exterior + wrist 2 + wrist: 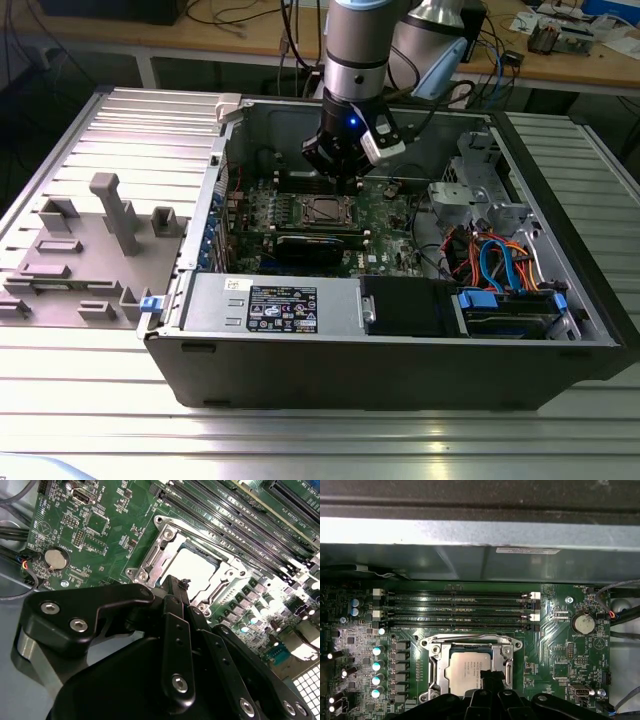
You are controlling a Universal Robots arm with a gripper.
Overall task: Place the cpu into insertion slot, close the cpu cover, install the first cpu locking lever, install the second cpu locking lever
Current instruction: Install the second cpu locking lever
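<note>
The gripper (175,592) is hanging just over the insertion slot (469,667) on the green board (107,540). Its fingers (175,645) are sitting pressed together, holding nothing. The cpu (466,670) is lying flat in the slot, with the cpu cover (436,666) resting around it. I think the chip is light, thin and easy to hurt, so touching its edges is safest. The cover is looking stiff and hard.

A lab: cable-strewn wooden benches (200,40) (behind the ribbed metal table (300,440)).
</note>
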